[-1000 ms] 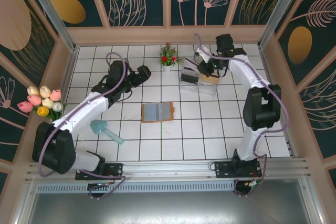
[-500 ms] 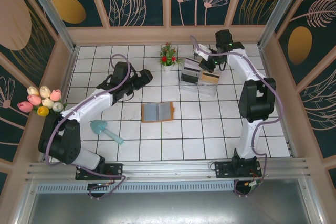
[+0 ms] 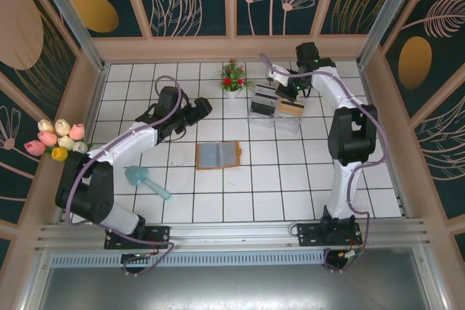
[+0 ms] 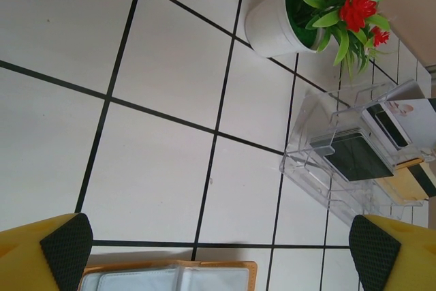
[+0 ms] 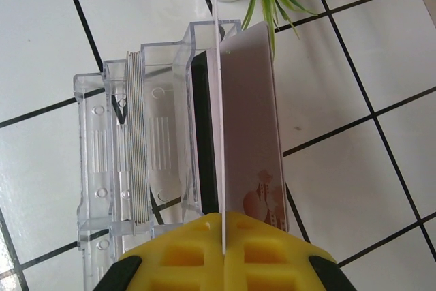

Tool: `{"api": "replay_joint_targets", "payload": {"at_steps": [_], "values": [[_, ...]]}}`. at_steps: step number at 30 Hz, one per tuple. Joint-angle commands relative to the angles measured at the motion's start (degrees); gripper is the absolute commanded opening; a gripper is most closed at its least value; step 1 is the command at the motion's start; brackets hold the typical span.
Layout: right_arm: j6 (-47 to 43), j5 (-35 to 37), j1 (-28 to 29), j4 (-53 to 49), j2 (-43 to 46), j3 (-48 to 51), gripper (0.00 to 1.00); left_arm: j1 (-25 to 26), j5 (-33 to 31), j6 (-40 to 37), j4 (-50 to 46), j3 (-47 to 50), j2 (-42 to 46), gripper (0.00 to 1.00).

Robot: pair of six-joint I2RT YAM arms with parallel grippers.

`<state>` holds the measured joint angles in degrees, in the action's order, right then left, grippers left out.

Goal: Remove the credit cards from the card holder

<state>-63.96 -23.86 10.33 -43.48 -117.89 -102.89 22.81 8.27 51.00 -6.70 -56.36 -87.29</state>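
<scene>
**Left claw wide, right claw pinching a card at the tray**

Compared with a second earlier, the left claw has come down a little, and the right claw (image 3: 285, 89) is still over the tray. The left claw (image 3: 201, 107) hangs wide open, its black textured pads (image 4: 66, 243) far apart above the glossy white tiled desk (image 3: 218, 201). The orange-brown, leathery card holder (image 3: 218, 155) lies open and flat mid-desk, grey pockets up. A dark green credit card (image 4: 355, 158) stands in the clear plastic tray (image 4: 300, 165). The right claw's yellow fingers (image 5: 272, 257) are closed on a thin card (image 5: 219, 100), seen edge-on over the tray.
</scene>
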Motion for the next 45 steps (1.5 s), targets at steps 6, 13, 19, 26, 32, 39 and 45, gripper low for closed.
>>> {"api": "replay_joint_targets", "payload": {"at_steps": [6,13,19,26,32,39,45], "values": [[-0.4,2.0,-0.2,0.7,-2.1,-1.3,0.11,-0.4,1.2,-1.2,-0.4,-0.3,-0.9,0.99],[1.0,1.5,0.0,1.3,-1.3,-1.8,0.16,-0.6,1.3,-1.2,-0.3,-0.2,-1.1,0.98],[4.1,1.4,-0.3,1.8,0.8,-3.0,0.26,-0.7,0.9,-0.9,-0.6,0.3,-0.3,0.98],[9.4,-0.4,-0.6,0.9,5.7,-3.0,0.36,-0.9,-0.3,0.7,-2.6,3.1,2.6,0.99],[24.3,-4.1,0.8,8.5,15.6,6.6,0.39,-0.8,-1.0,0.5,-6.6,7.2,6.7,0.98],[62.9,-14.0,6.1,27.8,27.6,26.0,0.45,-0.3,1.7,2.7,-4.9,15.0,10.7,0.96],[84.0,-3.5,18.6,33.5,29.6,36.5,0.44,-0.3,2.8,3.0,-4.2,19.5,12.0,0.79]]}}
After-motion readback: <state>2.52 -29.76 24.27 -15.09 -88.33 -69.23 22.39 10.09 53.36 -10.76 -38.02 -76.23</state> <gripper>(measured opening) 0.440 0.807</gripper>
